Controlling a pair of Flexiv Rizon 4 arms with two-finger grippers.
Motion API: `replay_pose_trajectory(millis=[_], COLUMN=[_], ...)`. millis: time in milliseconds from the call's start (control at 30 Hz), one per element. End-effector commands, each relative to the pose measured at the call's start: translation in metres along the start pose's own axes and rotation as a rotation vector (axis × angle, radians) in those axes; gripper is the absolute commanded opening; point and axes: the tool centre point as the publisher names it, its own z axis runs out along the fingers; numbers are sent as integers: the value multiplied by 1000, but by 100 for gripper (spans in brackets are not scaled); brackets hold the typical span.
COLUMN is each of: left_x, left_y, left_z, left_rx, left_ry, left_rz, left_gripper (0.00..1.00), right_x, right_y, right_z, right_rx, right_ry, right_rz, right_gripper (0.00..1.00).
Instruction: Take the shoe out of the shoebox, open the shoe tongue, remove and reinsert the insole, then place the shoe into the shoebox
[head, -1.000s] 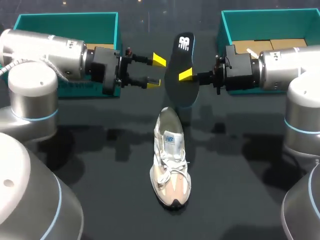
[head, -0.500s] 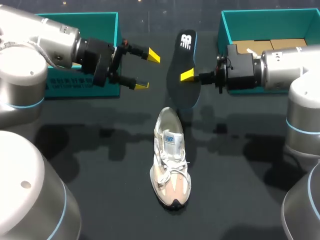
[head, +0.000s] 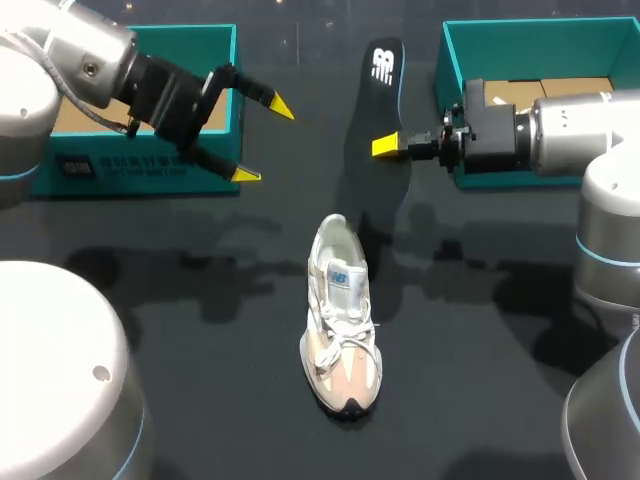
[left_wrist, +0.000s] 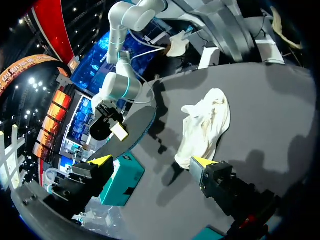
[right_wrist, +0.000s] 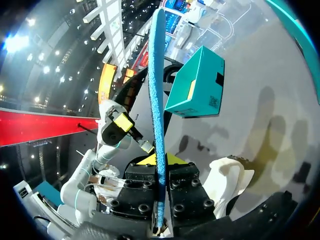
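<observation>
A white and beige shoe (head: 340, 325) (left_wrist: 205, 127) rests on the dark table, toe toward me, and shows ahead of my left gripper and beside my right one (right_wrist: 227, 182). The black insole (head: 379, 100) hangs upright above the table, behind the shoe. My right gripper (head: 392, 146) is shut on its edge, and the right wrist view shows the insole (right_wrist: 156, 75) edge-on, blue, between the fingers of that gripper (right_wrist: 159, 162). My left gripper (head: 258, 140) is open and empty, off to the left of the insole, in front of the left shoebox (head: 140, 100); in its own view the left gripper (left_wrist: 150, 162) looks out at the shoe.
A second teal box (head: 540, 60) with cardboard inside stands at the back right, behind my right wrist. The left teal box also shows in the wrist views (left_wrist: 122, 177) (right_wrist: 197, 85). My left arm (right_wrist: 115, 130) shows beyond the insole.
My left gripper opened wider and drew back to the left, away from the insole. The right gripper carried the insole slightly right and farther back. The shoe stayed put.
</observation>
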Motion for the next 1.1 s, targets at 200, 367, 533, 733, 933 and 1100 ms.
replay_pose_trajectory(millis=[200,367,533,733,933,1100], left_x=[0,21,42,60,60,60], left_y=[-3,4,7,3,3,3], left_z=[15,17,28,39,39,39], left_rx=[-15,68,9,-250,-250,-250], left_ry=[111,114,133,128,128,128], left_rz=[-135,-390,-594,-794,-794,-794], left_gripper=[100,100,100,100,100,100], right_x=[1,-4,-8,-21,-21,-21], right_y=[-2,4,-3,-20,-20,-20], right_z=[0,5,7,5,5,5], right_rx=[-3,-11,16,21,21,21], right_ry=[-5,-4,-8,43,43,43], right_rz=[0,-70,-140,-217,-217,-217], right_gripper=[0,0,0,0,0,0])
